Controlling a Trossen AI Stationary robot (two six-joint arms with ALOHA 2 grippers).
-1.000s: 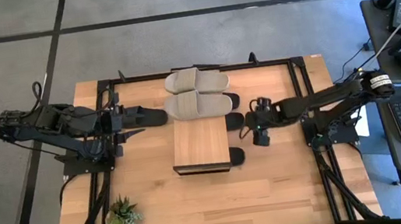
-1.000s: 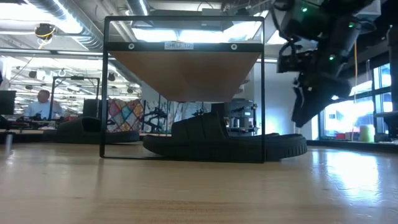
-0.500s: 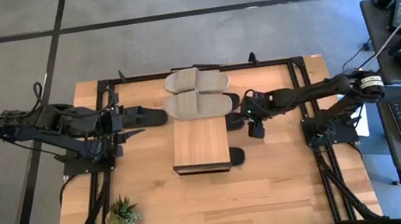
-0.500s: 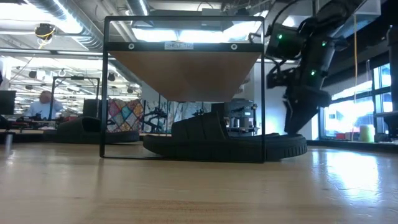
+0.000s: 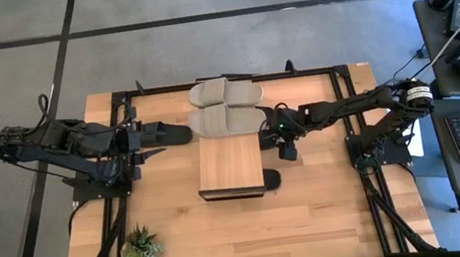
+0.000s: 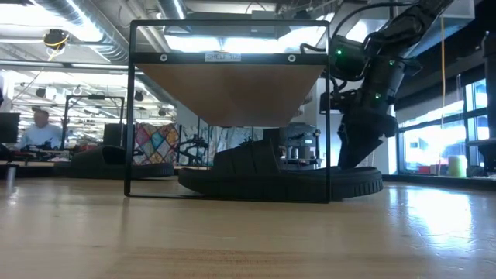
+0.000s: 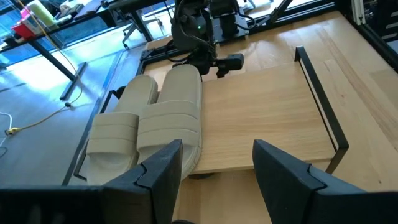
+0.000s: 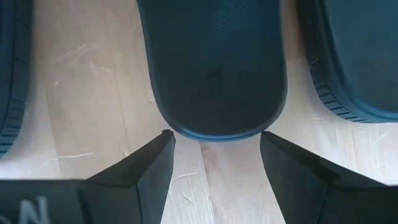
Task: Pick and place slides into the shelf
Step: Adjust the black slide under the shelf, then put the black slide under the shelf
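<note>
The shelf stands mid-table, and two beige slides lie on the far part of its plank top. Black slides lie on the table under the shelf, their ends poking out on its right side. Another black slide lies left of the shelf. My right gripper is open and tipped steeply down. Its fingers stand on either side of the rounded end of one black slide without plainly touching it. My left gripper waits open, high at the table's left.
Two more black slides lie close on both sides of the one at my right gripper. The shelf's dark frame post stands beside that gripper. A small potted plant sits near the table's front left. A person sits far behind.
My right gripper has moved toward the shelf and down. It has tipped more steeply and now stands low over the end of a black slide, still open. The slides have stayed where they were.
</note>
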